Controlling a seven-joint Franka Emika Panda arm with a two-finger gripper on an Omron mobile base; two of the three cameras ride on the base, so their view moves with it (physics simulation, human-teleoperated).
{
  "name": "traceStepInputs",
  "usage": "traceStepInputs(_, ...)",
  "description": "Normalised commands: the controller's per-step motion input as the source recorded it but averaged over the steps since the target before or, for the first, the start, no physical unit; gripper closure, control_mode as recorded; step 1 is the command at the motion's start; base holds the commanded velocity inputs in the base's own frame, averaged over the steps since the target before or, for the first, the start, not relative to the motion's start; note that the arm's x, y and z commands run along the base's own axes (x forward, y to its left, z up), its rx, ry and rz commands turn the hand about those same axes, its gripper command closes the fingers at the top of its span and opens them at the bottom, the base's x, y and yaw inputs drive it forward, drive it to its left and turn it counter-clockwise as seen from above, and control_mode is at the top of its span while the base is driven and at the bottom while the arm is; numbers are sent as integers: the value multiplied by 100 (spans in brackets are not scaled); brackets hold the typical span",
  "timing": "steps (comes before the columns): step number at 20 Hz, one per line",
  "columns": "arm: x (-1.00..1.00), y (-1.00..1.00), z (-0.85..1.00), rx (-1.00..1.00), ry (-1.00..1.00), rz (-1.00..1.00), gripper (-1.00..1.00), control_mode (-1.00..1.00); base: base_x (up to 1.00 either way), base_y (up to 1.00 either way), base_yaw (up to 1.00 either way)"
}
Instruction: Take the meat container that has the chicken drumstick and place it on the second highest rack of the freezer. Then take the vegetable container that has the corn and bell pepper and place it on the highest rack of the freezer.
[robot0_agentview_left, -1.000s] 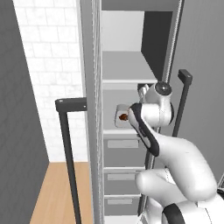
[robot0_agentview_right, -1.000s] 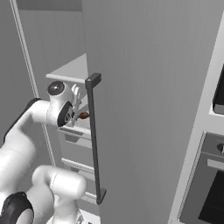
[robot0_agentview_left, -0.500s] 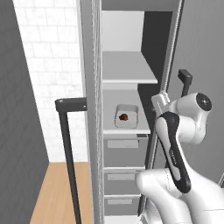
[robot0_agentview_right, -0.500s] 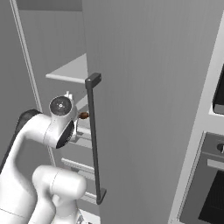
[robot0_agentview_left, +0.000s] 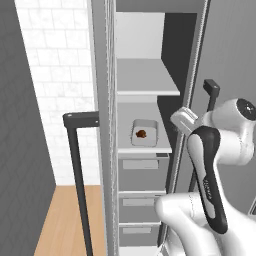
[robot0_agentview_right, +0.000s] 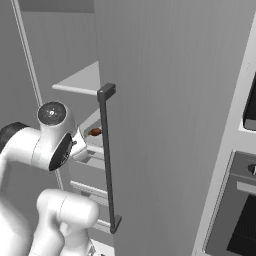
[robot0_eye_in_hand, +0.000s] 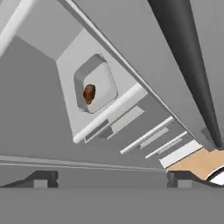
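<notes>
The meat container (robot0_agentview_left: 144, 132) sits on the second highest rack (robot0_agentview_left: 125, 145) of the freezer (robot0_agentview_left: 150, 75), with the drumstick (robot0_agentview_left: 141, 133) inside it. That half of the task reads as done.

The pincer (robot0_eye_in_hand: 109, 178) is released and empty; in the hand view its two tips stand wide apart with nothing between them. It hangs outside the freezer opening, clear of the rack's front edge. The container lies ahead of the pincer and deeper in, well apart from it.

The highest rack (robot0_agentview_left: 145, 80) lies above the pincer and carries nothing. The long dark handle (robot0_agentview_right: 107, 160) of the freezer door runs close alongside the wrist.

Judgement: the next thing wanted is the vegetable container with corn and pepper. Its bearing from the pincer cannot be told from here.
</notes>
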Motion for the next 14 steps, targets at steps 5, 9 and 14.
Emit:
traceStepInputs(5, -70, 15, 20, -45, 1, 35, -100, -100, 0, 0, 0)
traceStepInputs(9, -100, 4, -38, -14, -14, 32, -100, -100, 0, 0, 0)
traceStepInputs(14, -94, -3, -19, -5, -13, 29, -100, -100, 0, 0, 0)
